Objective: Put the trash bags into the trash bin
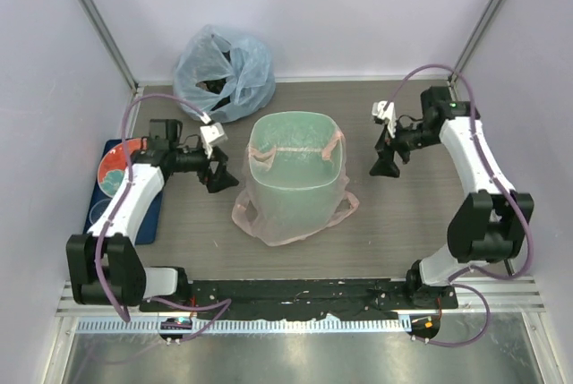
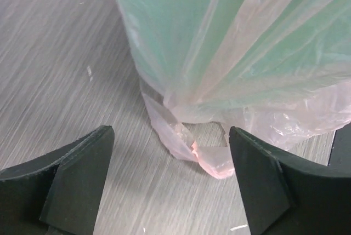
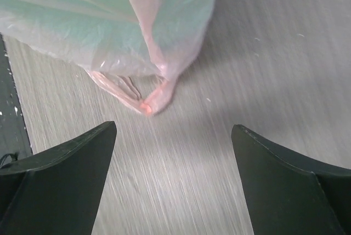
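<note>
Both left fingers (image 2: 71,185) and right fingers (image 3: 60,180) spread; pink bag (image 1: 258,221) cloaks bin (image 1: 288,116) between.

Centre: trash bin (image 1: 297,178); bare tabletop (image 1: 403,214) either side; blue bag (image 1: 224,69) crowds rear-left corner.

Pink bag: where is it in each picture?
Top external: pink bag in the centre, draped over the green bin.
Left wrist: pink bag upper right, loose end on the table.
Right wrist: pink bag upper left, handle tip on the table.
Shared landmark: the green bin under it, in all three.
</note>
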You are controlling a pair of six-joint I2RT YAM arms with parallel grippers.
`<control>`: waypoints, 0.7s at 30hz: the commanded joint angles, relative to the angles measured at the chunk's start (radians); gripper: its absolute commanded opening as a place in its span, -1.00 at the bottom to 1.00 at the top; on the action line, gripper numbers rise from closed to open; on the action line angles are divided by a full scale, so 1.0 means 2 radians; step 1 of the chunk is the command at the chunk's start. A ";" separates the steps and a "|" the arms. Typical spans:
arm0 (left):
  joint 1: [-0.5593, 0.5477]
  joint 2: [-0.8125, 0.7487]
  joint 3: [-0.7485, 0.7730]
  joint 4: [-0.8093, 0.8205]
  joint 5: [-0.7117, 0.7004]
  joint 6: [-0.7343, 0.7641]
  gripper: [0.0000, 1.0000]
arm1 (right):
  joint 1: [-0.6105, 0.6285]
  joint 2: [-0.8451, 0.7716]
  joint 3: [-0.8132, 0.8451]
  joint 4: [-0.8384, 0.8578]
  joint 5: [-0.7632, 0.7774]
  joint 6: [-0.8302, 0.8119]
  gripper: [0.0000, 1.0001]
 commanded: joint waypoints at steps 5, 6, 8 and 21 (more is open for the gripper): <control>0.031 -0.071 0.010 0.024 -0.073 -0.150 0.87 | 0.100 -0.038 0.239 -0.103 0.144 0.189 0.73; 0.031 -0.081 -0.001 0.047 -0.094 -0.178 0.89 | 0.134 -0.033 0.255 -0.077 0.168 0.231 0.72; 0.044 -0.087 -0.004 0.093 -0.097 -0.250 0.89 | 0.213 -0.018 0.310 -0.033 0.215 0.310 0.68; 0.044 -0.160 -0.006 0.081 -0.128 -0.293 0.89 | 0.376 0.116 0.357 0.034 0.386 0.365 -0.31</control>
